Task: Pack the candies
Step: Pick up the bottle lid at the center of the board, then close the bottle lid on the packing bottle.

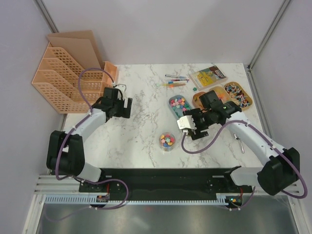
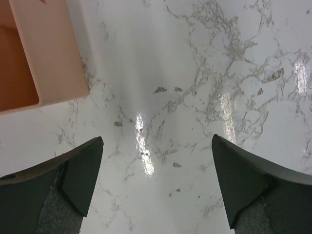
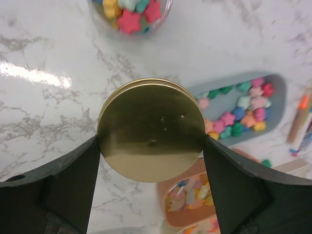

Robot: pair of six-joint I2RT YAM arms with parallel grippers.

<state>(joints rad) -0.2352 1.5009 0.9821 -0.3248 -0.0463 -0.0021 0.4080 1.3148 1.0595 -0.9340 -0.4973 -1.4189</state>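
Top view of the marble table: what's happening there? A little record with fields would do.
jar: small, clear, uncovered, holding star candies
grey tray: more star candies, beyond the jar
right gripper: clasping gold lid by its edges
left gripper: open, empty, over marble table beside peach organizer
likely next: lid onto the jar
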